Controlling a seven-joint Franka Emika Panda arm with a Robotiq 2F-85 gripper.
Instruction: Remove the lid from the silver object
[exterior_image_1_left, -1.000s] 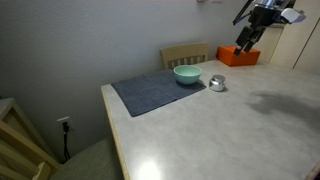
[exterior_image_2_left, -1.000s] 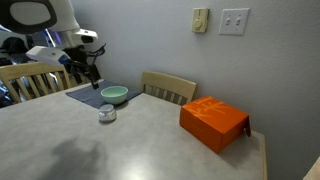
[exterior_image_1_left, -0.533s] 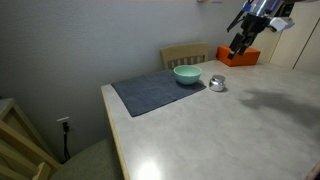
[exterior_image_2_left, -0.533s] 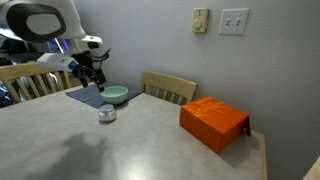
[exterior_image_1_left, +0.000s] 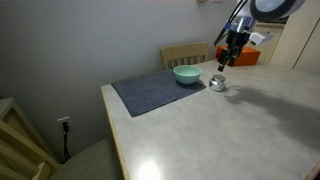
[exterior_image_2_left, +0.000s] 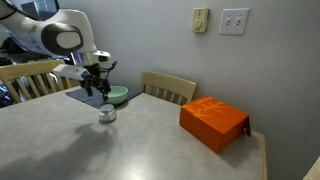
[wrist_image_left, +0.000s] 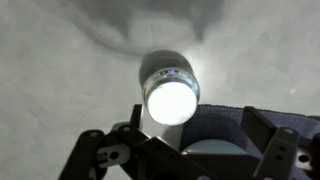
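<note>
The small silver pot (exterior_image_1_left: 217, 83) stands on the table next to the teal bowl (exterior_image_1_left: 187, 74), with its round silver lid (wrist_image_left: 169, 100) on top. It also shows in an exterior view (exterior_image_2_left: 107, 114). In the wrist view the lid shines bright, straight below the camera. My gripper (exterior_image_1_left: 224, 60) hangs above the pot and apart from it. Its fingers are spread wide and hold nothing. In the wrist view the gripper (wrist_image_left: 190, 150) frames the bowl's rim (wrist_image_left: 215, 146).
A dark grey mat (exterior_image_1_left: 150, 91) lies under the teal bowl (exterior_image_2_left: 116, 96). An orange box (exterior_image_2_left: 213, 123) stands on the table near the wall. A wooden chair (exterior_image_2_left: 168, 88) stands behind the table. The table edge (exterior_image_1_left: 112, 130) runs along one side.
My gripper has come down and moved toward the pot, from higher up to just above the pot and bowl. The pot and lid have not moved.
</note>
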